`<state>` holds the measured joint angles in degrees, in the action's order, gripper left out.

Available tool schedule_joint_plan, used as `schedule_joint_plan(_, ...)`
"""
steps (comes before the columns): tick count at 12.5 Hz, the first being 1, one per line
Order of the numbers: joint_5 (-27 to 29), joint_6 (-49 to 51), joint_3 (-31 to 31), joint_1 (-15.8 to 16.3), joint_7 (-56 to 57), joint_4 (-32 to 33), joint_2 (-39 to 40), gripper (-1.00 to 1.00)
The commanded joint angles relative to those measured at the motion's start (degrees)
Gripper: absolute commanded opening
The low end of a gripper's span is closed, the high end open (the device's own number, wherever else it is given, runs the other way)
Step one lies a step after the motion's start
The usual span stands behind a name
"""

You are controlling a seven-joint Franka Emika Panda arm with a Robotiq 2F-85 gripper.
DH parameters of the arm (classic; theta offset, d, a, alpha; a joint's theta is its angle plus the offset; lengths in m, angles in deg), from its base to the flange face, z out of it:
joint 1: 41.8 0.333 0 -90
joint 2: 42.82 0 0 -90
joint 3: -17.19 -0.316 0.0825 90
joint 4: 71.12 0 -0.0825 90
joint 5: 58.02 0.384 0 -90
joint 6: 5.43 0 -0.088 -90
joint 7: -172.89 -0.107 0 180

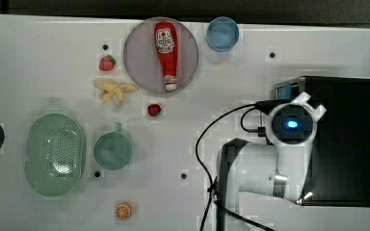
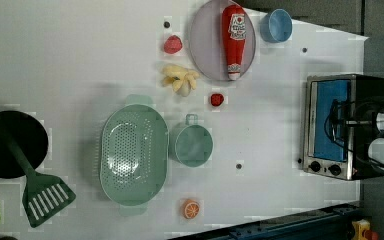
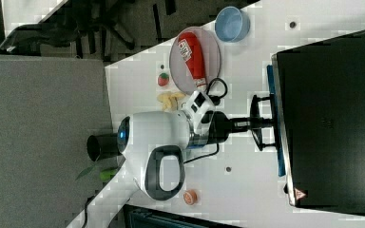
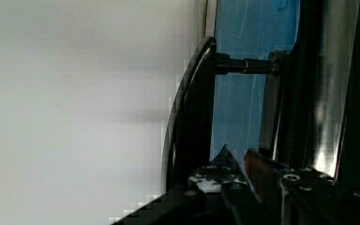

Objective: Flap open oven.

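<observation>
You get the white tabletop [image 1: 38, 48] from above in top, left and right views; your wrist view sits close against the black, silver-framed oven [image 4: 309, 93].

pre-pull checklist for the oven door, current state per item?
1. Gripper at the door handle: ok, it reaches the bar in the right view.
2. Fingers closed on the bar: cannot tell.
3. Oven door shut: no, already slightly open, the glass stands out from the frame in the left view.
4. Table in front of the door free for the swing: ok, the strawberry and green cup lie well clear.
5. Cable clear of the door: cannot tell.
</observation>
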<state>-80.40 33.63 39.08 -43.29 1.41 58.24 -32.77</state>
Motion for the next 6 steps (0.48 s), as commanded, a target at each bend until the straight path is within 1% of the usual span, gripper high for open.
schedule_joint_plan(1,-4.8,0.8,-4.7,3.3,-14.8,1.6,0.0,-0.65)
schedule_joint_plan(4,-14.3,3.4,-7.3,4.6,-25.5,2.2,1.0,-0.65)
schedule_joint_plan(5,-17.0,3.9,-7.8,4.9,-28.2,2.2,1.6,-0.65)
schedule_joint_plan(6,-18.6,4.2,-8.3,5.2,-30.6,2.3,2.4,-0.65)
